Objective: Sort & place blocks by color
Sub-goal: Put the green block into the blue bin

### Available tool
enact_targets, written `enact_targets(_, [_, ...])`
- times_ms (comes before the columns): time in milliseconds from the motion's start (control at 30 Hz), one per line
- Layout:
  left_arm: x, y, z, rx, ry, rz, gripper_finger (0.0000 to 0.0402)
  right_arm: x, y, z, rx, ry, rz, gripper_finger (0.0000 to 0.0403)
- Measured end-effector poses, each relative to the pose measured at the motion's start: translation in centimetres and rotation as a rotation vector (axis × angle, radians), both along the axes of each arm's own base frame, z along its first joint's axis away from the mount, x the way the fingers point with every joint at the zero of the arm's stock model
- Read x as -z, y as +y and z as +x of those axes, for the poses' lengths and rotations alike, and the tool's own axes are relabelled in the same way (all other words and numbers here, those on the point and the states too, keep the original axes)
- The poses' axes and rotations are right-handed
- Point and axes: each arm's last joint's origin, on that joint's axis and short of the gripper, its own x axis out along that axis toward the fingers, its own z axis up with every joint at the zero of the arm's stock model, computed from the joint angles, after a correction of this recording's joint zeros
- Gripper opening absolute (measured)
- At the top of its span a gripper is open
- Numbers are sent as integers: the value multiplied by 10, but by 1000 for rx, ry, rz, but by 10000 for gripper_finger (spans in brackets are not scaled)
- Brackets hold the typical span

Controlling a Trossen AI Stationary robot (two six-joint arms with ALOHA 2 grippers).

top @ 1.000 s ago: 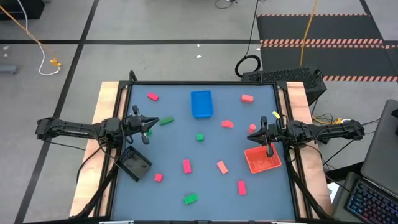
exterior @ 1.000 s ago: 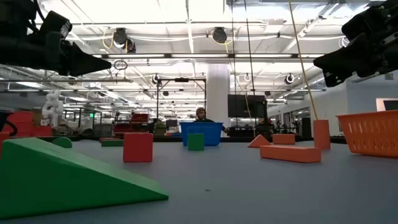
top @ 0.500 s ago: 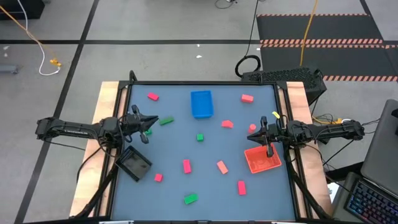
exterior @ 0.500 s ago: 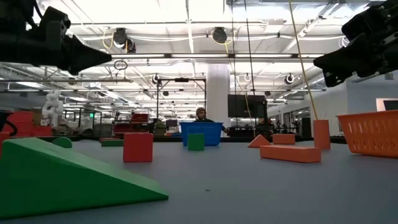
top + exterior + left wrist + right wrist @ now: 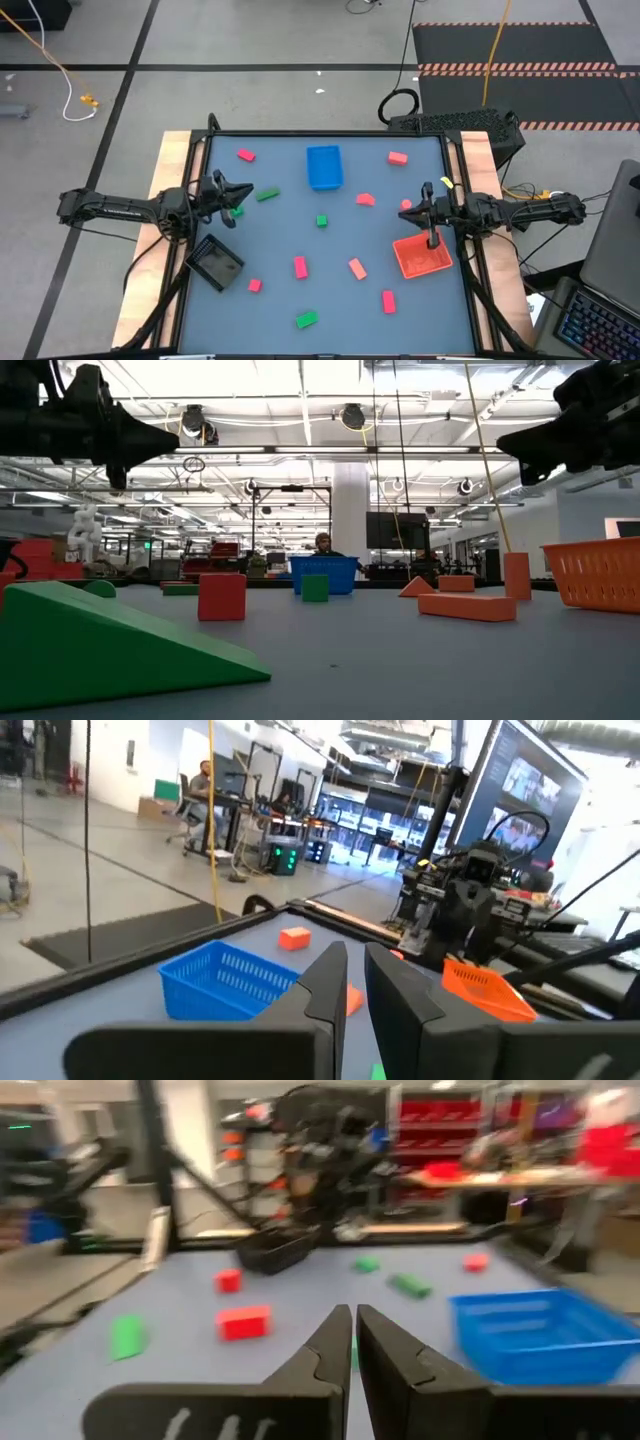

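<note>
Small green, pink and salmon blocks lie scattered flat on the blue-grey table. In the high view a green block [image 5: 267, 195] lies just past my left gripper [image 5: 244, 190], which hovers slightly open above the table's left side. Another small green block [image 5: 238, 212] sits beside it. My right gripper [image 5: 410, 210] hovers shut above the right side, near a red round block [image 5: 405, 206] and a salmon block [image 5: 365, 199]. Both grippers show high above the table in the low view, the left [image 5: 172, 436] and the right [image 5: 502, 450]. The left wrist view shows a small gap between its fingers; the right shows its fingers together.
A blue tray [image 5: 323, 167] stands at the far middle, a black tray [image 5: 216, 263] at the near left, an orange-red tray [image 5: 421, 257] at the near right under my right arm. More blocks lie along the near half, such as a pink one [image 5: 300, 267] and a green one [image 5: 306, 320].
Both grippers have risen a little above the table, as the low view shows. The left one has also tipped slightly. No block has moved.
</note>
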Motion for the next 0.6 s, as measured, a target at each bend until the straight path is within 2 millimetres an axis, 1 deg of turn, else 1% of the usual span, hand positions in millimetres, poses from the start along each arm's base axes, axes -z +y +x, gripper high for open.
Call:
enact_targets(100, [3, -1, 0, 11, 40, 13, 52, 0, -2, 0, 82, 0, -11, 17])
enact_targets(167, [6, -1, 1, 7, 75, 27, 72, 0, -4, 0, 129, -1, -31, 20])
enact_targets(233, [6, -1, 1, 0, 101, 46, 104, -3, -5, -1, 174, -26, -45, 25])
enact_targets(333, [0, 0, 2, 0, 159, 65, 166, -12, -7, -2, 238, -114, -39, 41])
enact_targets(467, [-16, 2, 8, -13, 300, 58, 241, -21, -7, -4, 258, -214, -13, 84])
enact_targets(533, [-26, 5, 12, -54, 387, 26, 265, -24, -7, -4, 256, -239, 5, 111])
enact_targets(600, [-33, 7, 16, -81, 478, -4, 279, -24, -7, -5, 253, -247, 25, 137])
